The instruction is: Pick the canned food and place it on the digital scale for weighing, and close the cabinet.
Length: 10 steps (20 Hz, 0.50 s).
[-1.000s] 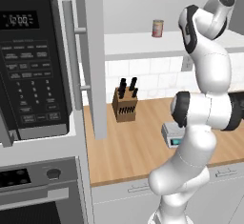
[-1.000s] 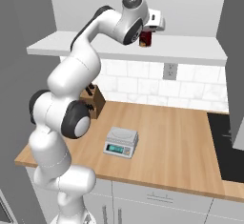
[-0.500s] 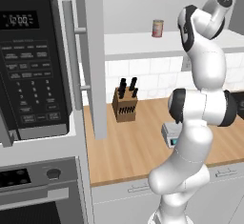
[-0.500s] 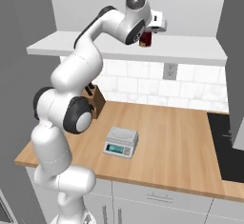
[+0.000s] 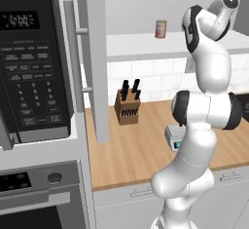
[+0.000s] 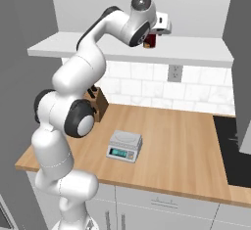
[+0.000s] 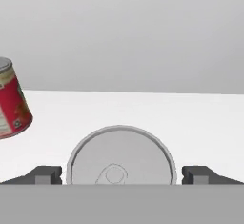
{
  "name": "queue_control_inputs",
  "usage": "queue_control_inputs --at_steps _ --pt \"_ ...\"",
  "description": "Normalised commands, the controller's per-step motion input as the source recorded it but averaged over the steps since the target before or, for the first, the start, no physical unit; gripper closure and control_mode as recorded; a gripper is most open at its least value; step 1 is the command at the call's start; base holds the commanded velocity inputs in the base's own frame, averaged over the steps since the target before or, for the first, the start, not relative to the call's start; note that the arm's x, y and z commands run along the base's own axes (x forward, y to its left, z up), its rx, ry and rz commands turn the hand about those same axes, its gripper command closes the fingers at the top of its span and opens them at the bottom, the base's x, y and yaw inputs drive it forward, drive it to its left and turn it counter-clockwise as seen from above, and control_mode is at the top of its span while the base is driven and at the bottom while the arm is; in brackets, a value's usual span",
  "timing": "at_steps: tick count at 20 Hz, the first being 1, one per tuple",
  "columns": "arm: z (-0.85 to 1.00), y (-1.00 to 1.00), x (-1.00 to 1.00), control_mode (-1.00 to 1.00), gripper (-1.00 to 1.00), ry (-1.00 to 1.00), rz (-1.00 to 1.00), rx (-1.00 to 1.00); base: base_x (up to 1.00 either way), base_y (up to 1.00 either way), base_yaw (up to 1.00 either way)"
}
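Pincer [image 7: 121, 174] raised to the shelf, jaws spread wide with one dark tip on each side of the canned food [image 7: 121, 155], not yet closed on it. Then, by size: wall cabinet [image 5: 92, 57] open, its light grey door swung out edge-on beside the black microwave [image 5: 31, 62], long bar handle facing that way. White shelf [image 6: 196, 53] inside the cabinet carrying both cans. Wooden worktop [image 6: 181, 146] below, running along the white tiled wall. Dark cooktop [image 6: 235, 150] set into the worktop at the right edge of the right base view. Knife block [image 5: 126, 107] standing at the back of the worktop, near the wall. Digital scale [image 6: 124, 146] on the worktop toward its front edge, platform bare, bluish-green display facing forward. Can with red and yellowish label [image 5: 161, 28] upright on the shelf, well apart from the pincer, showing at the left edge in the hand view. Canned food upright on the shelf, seen from above in the hand view as a grey round lid with a pull tab, and in the right base view as a dark red body just under the hand.
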Motion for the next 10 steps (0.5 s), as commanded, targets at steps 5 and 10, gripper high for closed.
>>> queue_control_inputs --at_steps 5,10 --pt "-0.21 0.23 0.29 -1.00 1.00 0.00 0.00 -0.01 0.00 0.00 0.00" --pt "-0.12 0.00 0.18 -1.00 1.00 0.00 0.01 0.00 0.00 0.00 0.00"
